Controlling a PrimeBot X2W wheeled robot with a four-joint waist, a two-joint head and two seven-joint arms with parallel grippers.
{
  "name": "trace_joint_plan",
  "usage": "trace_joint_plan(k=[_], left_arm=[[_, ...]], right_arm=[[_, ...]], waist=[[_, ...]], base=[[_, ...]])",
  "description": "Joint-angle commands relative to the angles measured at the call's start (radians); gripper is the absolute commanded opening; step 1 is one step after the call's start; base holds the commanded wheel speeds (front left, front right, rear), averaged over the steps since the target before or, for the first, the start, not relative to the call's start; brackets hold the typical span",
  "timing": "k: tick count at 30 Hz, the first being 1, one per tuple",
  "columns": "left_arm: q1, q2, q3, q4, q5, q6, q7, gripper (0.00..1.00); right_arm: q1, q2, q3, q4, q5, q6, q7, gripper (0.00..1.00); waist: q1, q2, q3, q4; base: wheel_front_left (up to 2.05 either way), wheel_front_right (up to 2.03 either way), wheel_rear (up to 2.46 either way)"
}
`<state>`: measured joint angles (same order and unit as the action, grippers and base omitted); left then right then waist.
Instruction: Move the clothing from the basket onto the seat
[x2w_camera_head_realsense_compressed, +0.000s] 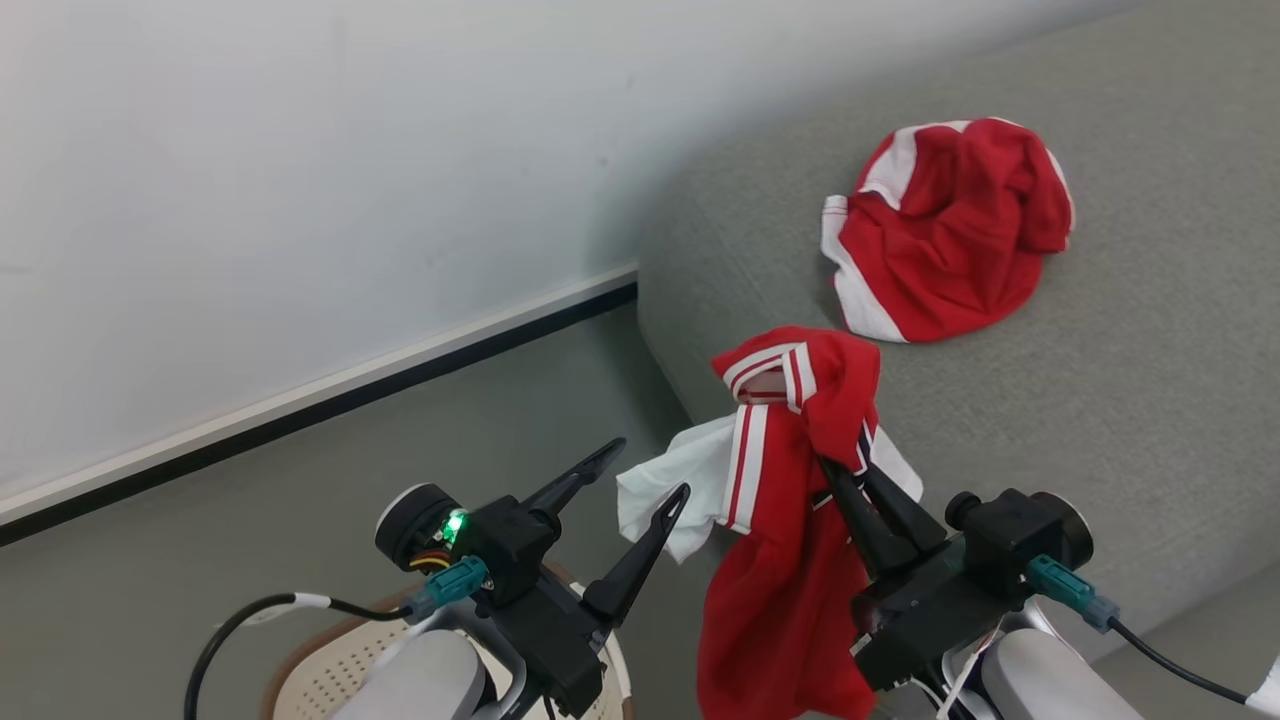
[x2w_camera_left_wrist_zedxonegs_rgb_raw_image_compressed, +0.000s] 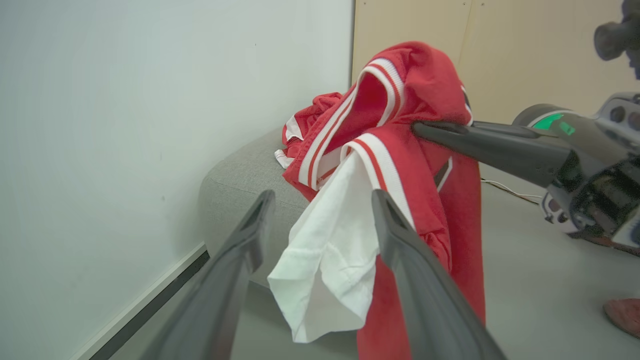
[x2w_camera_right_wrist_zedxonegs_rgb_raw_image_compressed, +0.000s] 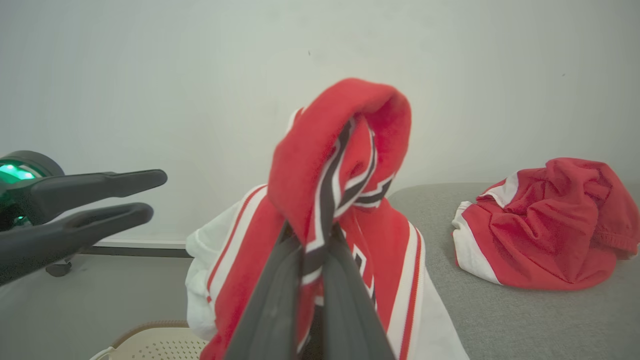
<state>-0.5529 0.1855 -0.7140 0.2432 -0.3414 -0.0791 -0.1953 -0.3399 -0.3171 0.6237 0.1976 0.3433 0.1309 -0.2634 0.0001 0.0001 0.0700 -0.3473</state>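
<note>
Overall, the seat (x2w_camera_head_realsense_compressed: 1100, 420) occupied the right of the head view, its rounded grey corner close to a pale wall (x2w_camera_head_realsense_compressed: 300, 150). A white skirting board (x2w_camera_head_realsense_compressed: 320, 392) with a dark lower strip ran along the wall's foot above a grey floor (x2w_camera_head_realsense_compressed: 480, 440). In the left wrist view a tan panel (x2w_camera_left_wrist_zedxonegs_rgb_raw_image_compressed: 500, 60) stood behind the seat.

1 red garment with white trim (x2w_camera_head_realsense_compressed: 950, 230) lay crumpled on the seat, well apart from both arms. The right end effector (x2w_camera_head_realsense_compressed: 848, 475) was clamped narrow on a 2nd red garment (x2w_camera_head_realsense_compressed: 790, 560), which hung beside the seat's rounded corner, its white panel draping toward the left. The left end effector (x2w_camera_head_realsense_compressed: 652, 466) stood wide with nothing between its fingers, just beside that white panel.

The basket (x2w_camera_head_realsense_compressed: 320, 670) sat on the floor at the bottom edge, mostly hidden by the left forearm (x2w_camera_head_realsense_compressed: 420, 685); its contents could not be made out. The hanging garment's lower end was cut off by the bottom of the head view. A reddish-brown object (x2w_camera_left_wrist_zedxonegs_rgb_raw_image_compressed: 622, 315) at the left wrist view's right edge was cut off and could not be identified.
</note>
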Motion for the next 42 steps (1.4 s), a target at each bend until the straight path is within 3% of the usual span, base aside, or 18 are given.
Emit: trace_joint_plan(k=[1,16,32,42], left_arm=[[-0.011,0.007,0.000,-0.005,-0.005,-0.004,0.000,1.00],[-0.051,0.021,-0.020,-0.010,-0.011,-0.012,0.014,1.00],[-0.104,0.014,-0.057,0.006,-0.019,-0.024,0.024,1.00],[-0.203,0.011,-0.093,-0.044,0.011,-0.033,0.079,1.00]], right_arm=[[0.002,0.002,-0.008,-0.011,-0.009,0.000,-0.001,0.00],[0.030,0.029,-0.056,-0.061,-0.047,0.000,-0.001,0.00],[0.032,0.049,-0.167,-0.081,-0.067,0.000,-0.001,0.00],[-0.144,-0.032,-0.358,-0.141,-0.092,0.000,-0.001,0.00]], waist=[[-0.0001,-0.0001,0.031,-0.044],[-0.0001,-0.0001,0.083,-0.169],[-0.0001,-0.0001,0.132,-0.184],[-0.0001,-0.0001,0.284,-0.139]], base=[[0.00,0.00,0.00],[0.00,0.00,0.00],[0.00,0.00,0.00],[0.00,0.00,0.00]])
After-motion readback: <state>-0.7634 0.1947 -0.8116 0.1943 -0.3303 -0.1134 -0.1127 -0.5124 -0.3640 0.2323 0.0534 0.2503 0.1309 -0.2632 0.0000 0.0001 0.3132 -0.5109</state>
